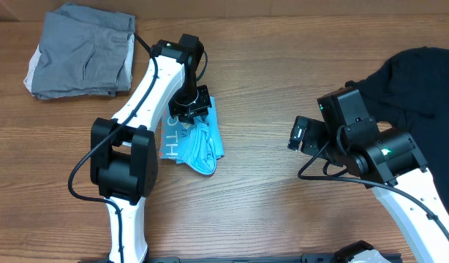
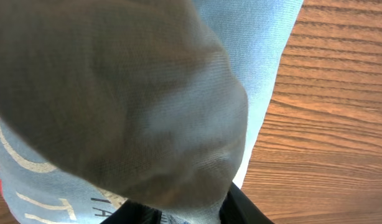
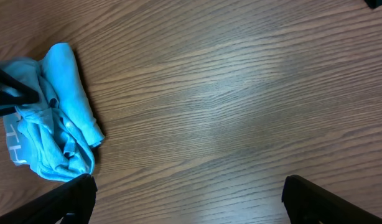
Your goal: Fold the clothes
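- Light blue cloth fills my left wrist view: the light blue T-shirt (image 2: 259, 37) is bunched right up against the lens, with white lettering at the lower left.
- My left gripper (image 1: 189, 109) is down on the upper edge of that T-shirt (image 1: 202, 146). The fingers are clamped on the fabric.
- The T-shirt lies crumpled left of centre in the overhead frame, on the wooden table (image 1: 268, 197).
- My right gripper (image 3: 188, 180) hangs right of centre over bare wood, well apart from the T-shirt. Its fingers are spread wide with nothing between them.
- A black T-shirt (image 1: 422, 80) is heaped at the upper right edge.
- A grey garment (image 1: 82, 51) lies folded in the upper left corner.
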